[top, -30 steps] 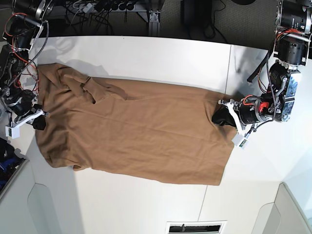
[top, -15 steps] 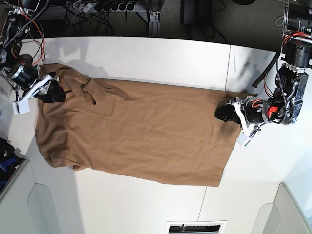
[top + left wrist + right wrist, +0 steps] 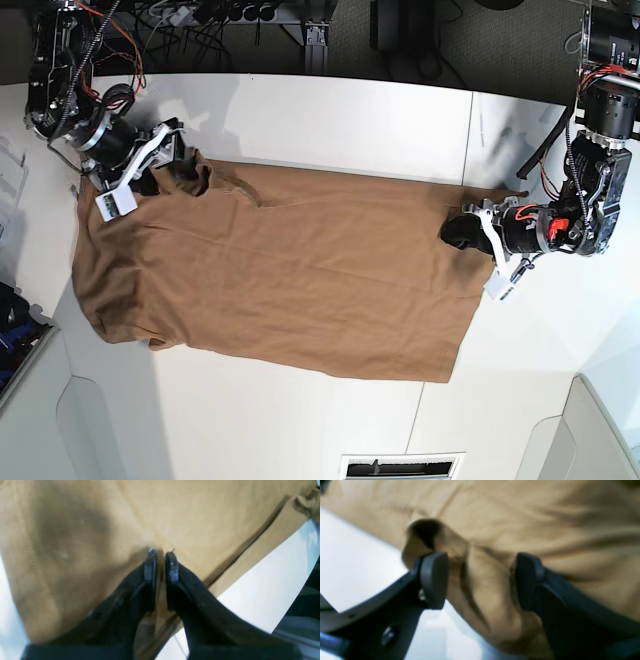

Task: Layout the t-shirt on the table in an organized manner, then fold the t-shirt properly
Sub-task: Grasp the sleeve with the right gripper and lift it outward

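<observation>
Shirt point(image 3: 270, 270) lies spread lengthwise across the white desk point(image 3: 330, 110), mostly flat, long axis running side to side in the base view. Far long edge fairly straight; near long edge slants down toward the base view's right, ending in a squared corner. At the base view's left end the cloth rounds off and comes close to the desk's side edge; a small bunched lump sits at the far corner there. Bare desk runs in a wide band along the far side, another along the near side, and a broad stretch beyond the base view's right end past the thin dark seam point(image 3: 468, 150). Left hand point(image 3: 462, 234) sits at that right end on the shirt's short edge; its wrist view shows the pads point(image 3: 151, 565) nearly together with a thin fold of cloth pinched between them, cloth pulling into creases at the tips, desk showing white just beside. Right hand point(image 3: 172, 160) is at the far left corner over the lump; its wrist view shows the fingers point(image 3: 433, 580) spread wide, a rumpled ridge of cloth between them, brushing the pads but not clamped. That view is blurred.
</observation>
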